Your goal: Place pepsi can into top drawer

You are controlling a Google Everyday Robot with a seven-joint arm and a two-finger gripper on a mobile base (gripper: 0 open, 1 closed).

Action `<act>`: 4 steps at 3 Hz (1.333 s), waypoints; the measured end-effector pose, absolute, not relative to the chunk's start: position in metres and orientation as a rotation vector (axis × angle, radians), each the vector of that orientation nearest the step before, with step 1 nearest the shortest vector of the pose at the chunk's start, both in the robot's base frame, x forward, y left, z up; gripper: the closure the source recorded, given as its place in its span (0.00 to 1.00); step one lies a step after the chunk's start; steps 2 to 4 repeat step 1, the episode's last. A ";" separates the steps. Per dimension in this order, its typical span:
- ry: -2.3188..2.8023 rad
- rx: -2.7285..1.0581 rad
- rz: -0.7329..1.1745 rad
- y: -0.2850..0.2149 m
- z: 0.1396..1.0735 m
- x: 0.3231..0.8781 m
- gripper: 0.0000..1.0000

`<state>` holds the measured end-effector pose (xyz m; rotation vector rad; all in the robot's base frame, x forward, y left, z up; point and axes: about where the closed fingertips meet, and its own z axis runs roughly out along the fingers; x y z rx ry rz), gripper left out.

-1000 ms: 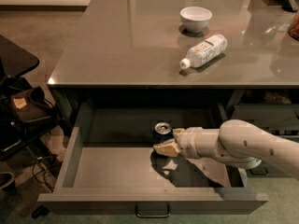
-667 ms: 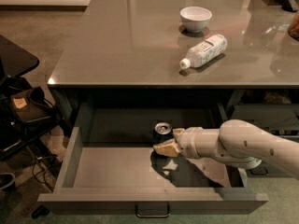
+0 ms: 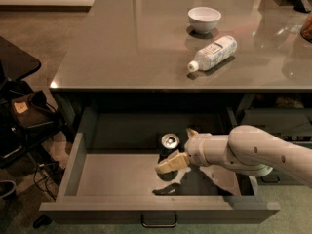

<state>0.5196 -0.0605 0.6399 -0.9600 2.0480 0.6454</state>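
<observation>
The top drawer (image 3: pixel 87 165) is pulled wide open below the grey table top, its dark pull handle (image 3: pixel 159 223) on the front panel. The pepsi can (image 3: pixel 170 141) stands upright inside the drawer near the middle, showing its silver top. My gripper (image 3: pixel 179 148) reaches into the drawer from the right on a white arm. It is open, with one tan fingertip (image 3: pixel 169 164) in front of the can and the other (image 3: pixel 191 131) behind it to the right. The can stands right at the gap between them, resting on the drawer floor.
On the table top (image 3: pixel 126 43) lie a white plastic bottle (image 3: pixel 213 52) on its side and a white bowl (image 3: pixel 204 19). A black chair with a bag (image 3: pixel 27 112) stands to the left of the drawer. More drawers (image 3: pixel 278 123) are at the right.
</observation>
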 end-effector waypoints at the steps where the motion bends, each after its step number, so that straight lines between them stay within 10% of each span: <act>1: 2.048 -0.960 0.645 -0.060 0.640 0.520 0.00; 4: 2.048 -0.960 0.645 -0.060 0.640 0.520 0.00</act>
